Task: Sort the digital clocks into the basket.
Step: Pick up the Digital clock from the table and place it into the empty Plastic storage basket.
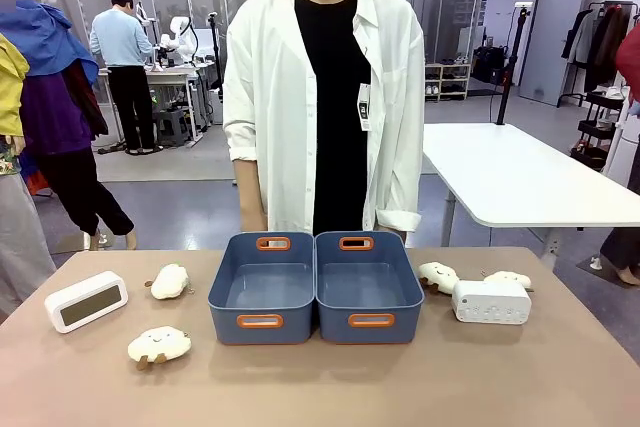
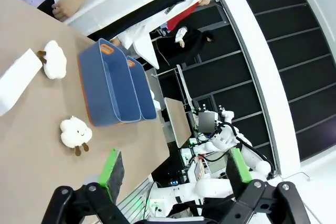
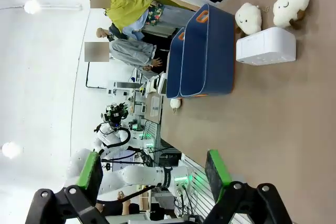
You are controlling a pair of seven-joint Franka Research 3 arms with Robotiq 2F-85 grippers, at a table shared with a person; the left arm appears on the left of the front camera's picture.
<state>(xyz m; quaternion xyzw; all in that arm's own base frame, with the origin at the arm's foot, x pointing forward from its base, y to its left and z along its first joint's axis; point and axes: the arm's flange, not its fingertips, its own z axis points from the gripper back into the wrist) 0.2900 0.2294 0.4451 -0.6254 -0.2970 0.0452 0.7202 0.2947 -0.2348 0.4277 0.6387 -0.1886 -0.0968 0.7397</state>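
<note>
Two blue baskets with orange handles stand side by side mid-table, the left one (image 1: 228,325) and the right one (image 1: 408,323), both empty. One digital clock (image 1: 86,301), white with a grey display, lies at the table's left. The other digital clock (image 1: 491,301), a white box, lies right of the baskets. In the left wrist view my left gripper (image 2: 175,169) hangs open above the table, well away from the clock (image 2: 16,80) and baskets (image 2: 107,85). My right gripper (image 3: 153,171) is open too, far from its clock (image 3: 265,45) and the baskets (image 3: 207,51).
Cream cloud plush toys lie near the clocks: two on the left (image 1: 170,281) (image 1: 159,345), two on the right (image 1: 438,276) (image 1: 508,278). A person in a white shirt (image 1: 325,97) stands behind the baskets, arms down. The table's near half is bare.
</note>
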